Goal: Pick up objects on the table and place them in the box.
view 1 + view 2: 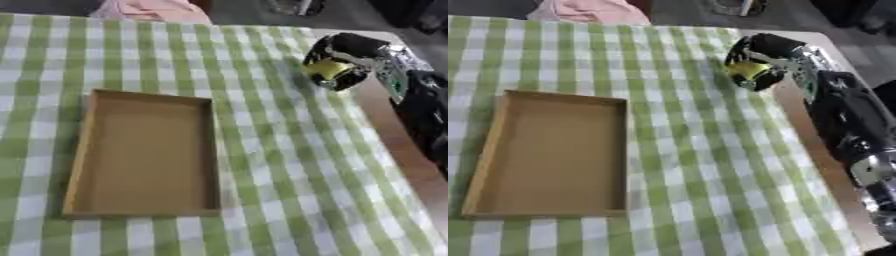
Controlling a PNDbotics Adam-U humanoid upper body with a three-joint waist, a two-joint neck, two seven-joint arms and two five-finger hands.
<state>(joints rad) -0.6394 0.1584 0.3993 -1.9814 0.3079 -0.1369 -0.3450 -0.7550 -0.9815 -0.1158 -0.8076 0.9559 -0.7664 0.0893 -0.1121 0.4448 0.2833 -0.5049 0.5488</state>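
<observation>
My right hand (346, 57) hangs over the far right part of the table, its black fingers curled round a small yellow object (327, 68). The arm comes in from the right edge. A flat, empty brown cardboard box (144, 155) lies on the green and white checked cloth, well to the left of and nearer than the hand. My left hand shows in neither view.
The bare brown table edge (798, 125) runs along the right of the cloth. Something pink (157, 10) lies at the far edge of the table.
</observation>
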